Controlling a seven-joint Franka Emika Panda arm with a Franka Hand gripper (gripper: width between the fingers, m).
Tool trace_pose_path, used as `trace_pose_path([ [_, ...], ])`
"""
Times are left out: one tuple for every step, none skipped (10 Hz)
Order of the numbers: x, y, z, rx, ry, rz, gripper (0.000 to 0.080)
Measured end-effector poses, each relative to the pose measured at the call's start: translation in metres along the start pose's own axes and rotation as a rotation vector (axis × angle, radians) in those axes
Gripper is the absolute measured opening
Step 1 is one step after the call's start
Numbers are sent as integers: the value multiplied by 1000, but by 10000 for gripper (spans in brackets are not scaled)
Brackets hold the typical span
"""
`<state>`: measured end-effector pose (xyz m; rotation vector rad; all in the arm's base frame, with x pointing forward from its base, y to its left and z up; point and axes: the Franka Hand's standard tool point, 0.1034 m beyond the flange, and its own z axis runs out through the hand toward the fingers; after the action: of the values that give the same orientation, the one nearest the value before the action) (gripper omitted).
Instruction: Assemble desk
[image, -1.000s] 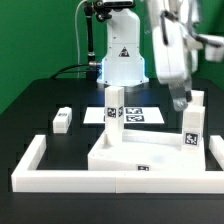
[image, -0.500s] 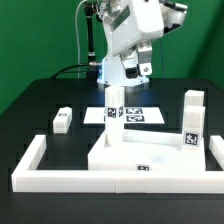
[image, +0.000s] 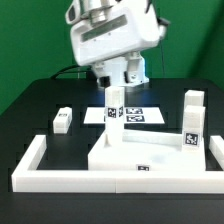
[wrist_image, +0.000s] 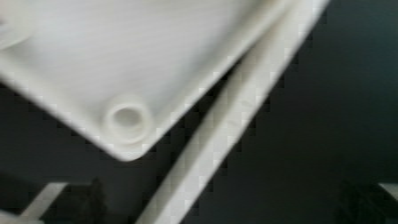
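Note:
The white desk tabletop (image: 140, 155) lies flat inside the border wall. Three legs stand upright on it: one at the far left corner (image: 114, 105), and two on the exterior view's right, front (image: 190, 127) and rear (image: 194, 101). A fourth leg (image: 62, 119) lies loose on the table at the exterior view's left. My gripper (image: 135, 71) is raised high above the far left of the tabletop, open and empty. The wrist view shows a tabletop corner with its round socket (wrist_image: 128, 118) from above.
The long low U-shaped border wall (image: 30, 160) surrounds the tabletop and shows as a diagonal strip in the wrist view (wrist_image: 231, 130). The marker board (image: 135, 116) lies behind the tabletop. The robot base (image: 122, 62) stands at the back.
The gripper has left the legs on the exterior view's right, risen, and swung to the left. It now hangs above the far left of the tabletop. The parts have not moved.

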<state>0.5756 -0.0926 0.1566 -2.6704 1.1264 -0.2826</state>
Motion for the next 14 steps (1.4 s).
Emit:
trace_pose_path([
  [12,35,-2,-8,-9,-112,649],
  [17,50,-2,-21,6,-121,649],
  [15,46,-1,-26,2,-210,649],
  [16,48,-1,-28,2,-276,649],
  [17,49,-1,-31,1,-316,649],
  [17,52,1,-38,-3,-420,649],
  [17,67,11,-62,-17,-517,649],
  [17,85,19,-96,-47,-591,649],
  [16,101,23,-129,-79,-686,649],
  [11,106,25,-137,-114,-717,649],
  [11,102,25,-134,-123,-690,649],
  [11,104,25,-136,-119,-690,649],
  [4,110,28,-144,-204,-679,649],
  [5,123,30,-183,-354,-674,649],
])
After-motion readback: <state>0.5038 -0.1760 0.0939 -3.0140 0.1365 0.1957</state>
